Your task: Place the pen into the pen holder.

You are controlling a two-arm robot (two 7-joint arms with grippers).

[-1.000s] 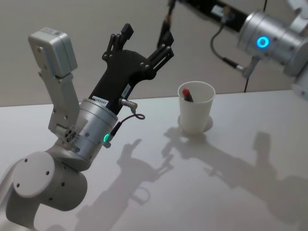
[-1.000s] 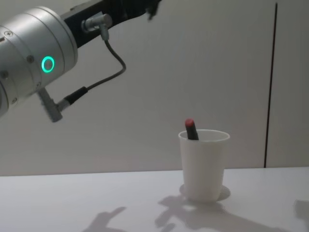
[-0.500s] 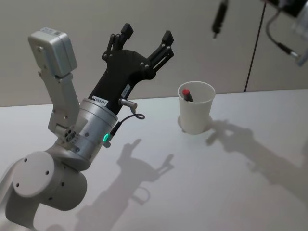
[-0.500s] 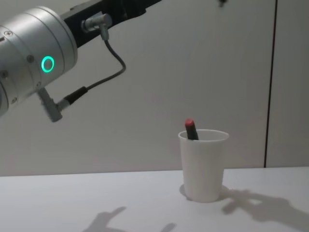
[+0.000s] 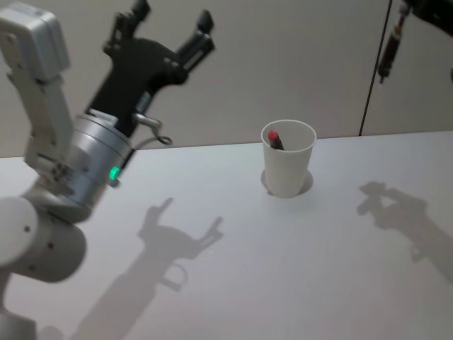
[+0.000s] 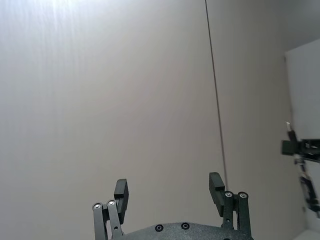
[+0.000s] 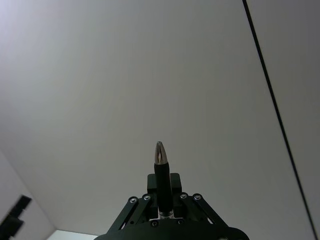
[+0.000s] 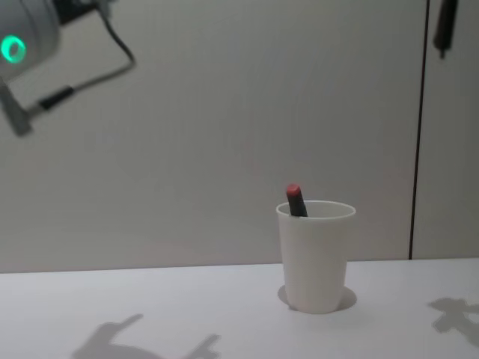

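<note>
High at the far right, the right gripper [image 7: 165,205] clamps a pen [image 7: 163,186] mid-barrel; stiff, light, slippery; left gripper [image 5: 172,27] gapes empty; pen holder [image 5: 288,167] tips easily.

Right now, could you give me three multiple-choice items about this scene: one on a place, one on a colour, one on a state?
1. The red-capped pen is: A on the table; B in the cup; C in the left gripper.
2. The cup is: A white; B blue; C black.
3. The right gripper is: A open and empty; B shut on the cup; C shut on a black pen.
Answers: B, its red end sticks out above the rim; A, the cup's wall is plain white; C, the fingers clamp the pen's barrel.
</note>
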